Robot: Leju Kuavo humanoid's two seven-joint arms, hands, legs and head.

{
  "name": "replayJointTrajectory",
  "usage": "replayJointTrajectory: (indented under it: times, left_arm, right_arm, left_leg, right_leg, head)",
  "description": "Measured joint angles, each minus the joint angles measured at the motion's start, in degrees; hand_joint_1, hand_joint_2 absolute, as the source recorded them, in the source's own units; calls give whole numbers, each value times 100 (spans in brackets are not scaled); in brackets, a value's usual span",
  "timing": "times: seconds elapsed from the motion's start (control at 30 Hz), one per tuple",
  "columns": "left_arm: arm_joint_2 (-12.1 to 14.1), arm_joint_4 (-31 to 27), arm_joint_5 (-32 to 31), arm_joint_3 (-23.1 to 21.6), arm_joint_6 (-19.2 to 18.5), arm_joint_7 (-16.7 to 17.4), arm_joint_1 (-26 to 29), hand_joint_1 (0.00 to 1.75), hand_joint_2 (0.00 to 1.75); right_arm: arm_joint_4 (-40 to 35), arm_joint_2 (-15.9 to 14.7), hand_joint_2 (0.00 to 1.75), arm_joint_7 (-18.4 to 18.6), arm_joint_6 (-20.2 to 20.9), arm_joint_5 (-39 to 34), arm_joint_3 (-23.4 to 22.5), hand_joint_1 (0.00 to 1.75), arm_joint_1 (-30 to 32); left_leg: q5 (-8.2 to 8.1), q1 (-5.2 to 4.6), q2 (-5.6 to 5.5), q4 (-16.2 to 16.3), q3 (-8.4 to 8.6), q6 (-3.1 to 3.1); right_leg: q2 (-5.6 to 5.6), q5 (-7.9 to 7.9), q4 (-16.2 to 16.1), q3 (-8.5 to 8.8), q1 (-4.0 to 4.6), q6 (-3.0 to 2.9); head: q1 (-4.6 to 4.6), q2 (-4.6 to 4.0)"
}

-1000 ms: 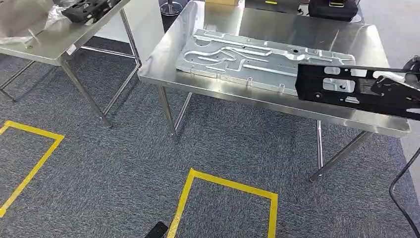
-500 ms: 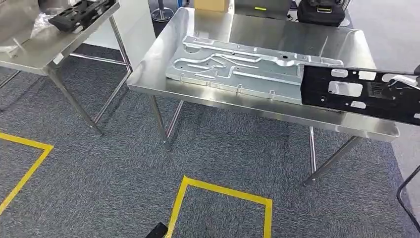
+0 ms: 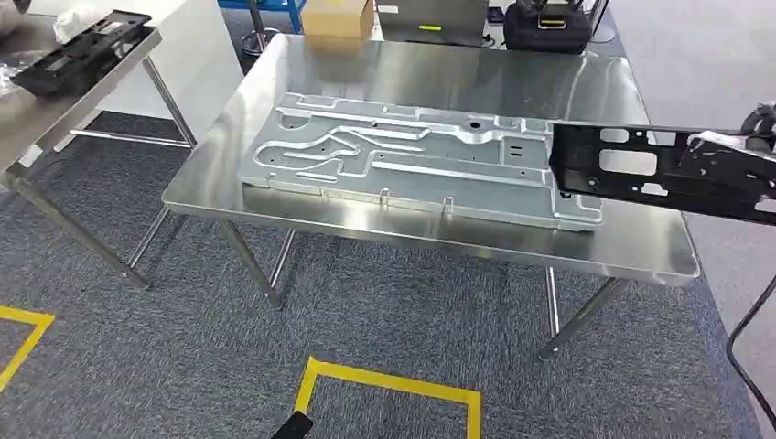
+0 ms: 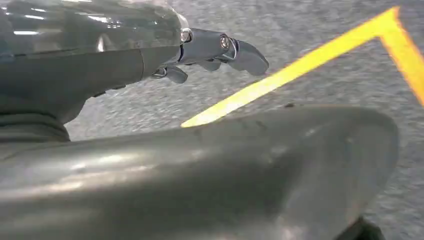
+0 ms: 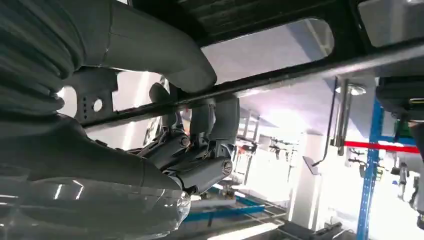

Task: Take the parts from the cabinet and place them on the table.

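A long black perforated part hangs over the right end of the steel table, held level by my right hand at the frame's right edge. In the right wrist view the fingers wrap a bar of the black part from below. A large silver stamped panel lies flat on the table; the black part's left end overlaps its right end in the picture. My left hand hangs above the carpet, fingers apart and holding nothing.
A second steel table at left carries another black part. A cardboard box and a dark case sit beyond the table's far edge. Yellow tape marks squares on the grey carpet. A black cable hangs at right.
The camera has moved: the table now sits closer and more central. The black part stays in my right hand, now over the table's right end.
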Motion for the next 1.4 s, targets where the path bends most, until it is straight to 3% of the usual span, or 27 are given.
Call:
replayJointTrajectory:
  times: [0.03,0.07,0.1,0.13,0.17,0.2,0.23,0.3,0.33,0.37,0.4,0.47,0.5,0.57,0.6,0.83,1.17,1.4]
  left_arm:
    - [39,2,-2,-2,2,0,14,0,0]
    - [33,2,-11,-2,-2,2,4,0,0]
    - [28,2,-17,-2,-4,-4,-23,0,0]
    - [28,0,-35,-2,2,-17,-79,0,0]
    - [2,-2,-68,-2,0,-26,-137,0,0]
    - [9,-4,-77,2,2,-26,-166,0,0]
    - [11,-7,-85,2,11,-20,-194,0,0]
    - [-7,-7,-85,2,15,-4,-255,0,0]
    - [-9,-7,-85,2,15,-2,-256,0,0]
    - [-22,-7,-87,2,24,4,-242,0,0]
    - [-26,-5,-87,2,33,13,-235,0,0]
    - [-40,-4,-94,4,50,31,-172,0,0]
    - [-42,-4,-96,4,52,28,-158,0,0]
    - [-42,-4,-109,4,66,28,-157,0,0]
    - [-42,-4,-116,4,68,31,-157,0,0]
    - [-42,-4,-190,4,101,77,-234,0,0]
    - [-59,-4,-295,2,55,151,-330,0,0]
    - [-79,-4,-271,7,63,157,-330,0,0]
  right_arm:
    - [197,90,175,22,39,70,85,175,-115]
    - [333,309,175,74,98,150,161,175,-231]
    - [451,474,175,120,114,201,188,175,-299]
    - [578,629,175,174,111,225,203,175,-450]
    - [662,769,175,225,107,247,214,175,-589]
    - [732,881,175,265,98,266,223,175,-682]
    - [836,1068,175,295,105,290,246,175,-784]
    - [1036,1298,175,313,127,328,310,175,-855]
    - [1134,1408,175,330,142,347,345,175,-838]
    - [1234,1511,175,360,157,352,365,175,-823]
    - [1301,1586,175,376,175,365,378,175,-823]
    - [1433,1752,175,400,197,404,397,175,-872]
    - [1495,1799,175,402,208,424,424,175,-906]
    - [1615,1941,175,407,240,468,450,175,-948]
    - [1658,2035,175,411,247,485,461,175,-949]
    - [1885,2569,175,518,234,542,588,175,-921]
    - [2102,3361,175,627,72,605,730,175,-468]
    - [2196,3523,175,658,-22,640,767,175,-435]
  left_leg:
    - [582,-117,-109,-326,-63,12]
    - [639,-54,-184,-196,-16,18]
    - [579,-69,-138,-165,-9,-40]
    - [546,-97,-132,-161,-17,-26]
    - [515,-62,-95,-207,35,3]
    - [471,-42,-91,-233,90,15]
    - [425,-26,-67,-242,127,53]
    - [329,5,-61,-242,212,40]
    - [274,24,-64,-238,261,24]
    - [227,47,-76,-225,302,6]
    - [185,64,-87,-211,341,-14]
    - [105,79,-100,-171,401,-55]
    - [74,83,-101,-145,405,-79]
    - [56,78,-132,-115,388,-134]
    - [27,72,-125,-92,387,-127]
    - [23,80,-56,-161,445,-207]
    - [26,107,-53,-176,462,-254]
    - [27,104,-71,-165,457,-253]
  right_leg:
    - [47,-85,99,84,73,49]
    - [107,-188,99,86,100,78]
    - [149,-259,87,90,51,52]
    - [165,-286,77,102,65,91]
    - [188,-343,61,142,45,133]
    - [79,-422,195,114,35,151]
    - [-24,-579,532,-70,37,182]
    - [-77,-897,1433,-623,-6,267]
    - [-83,-937,1799,-909,-38,310]
    - [-87,-796,1869,-1075,-73,340]
    - [-91,-523,1680,-1118,-87,356]
    - [-113,260,751,-944,-129,366]
    - [-135,528,290,-880,-132,347]
    - [-134,458,195,-789,-77,241]
    - [-125,461,167,-790,-106,237]
    - [-49,450,186,-777,-68,144]
    - [-50,445,188,-768,-65,133]
    - [-62,445,183,-753,-62,135]
  head:
    - [0,0]
    - [7,0]
    - [-18,0]
    - [5,0]
    - [-22,0]
    - [-24,0]
    - [-28,0]
    - [-26,0]
    - [-26,0]
    - [-26,0]
    - [-24,0]
    - [-26,0]
    - [-24,0]
    - [-26,0]
    - [-26,0]
    - [-28,0]
    - [-28,0]
    - [-28,0]
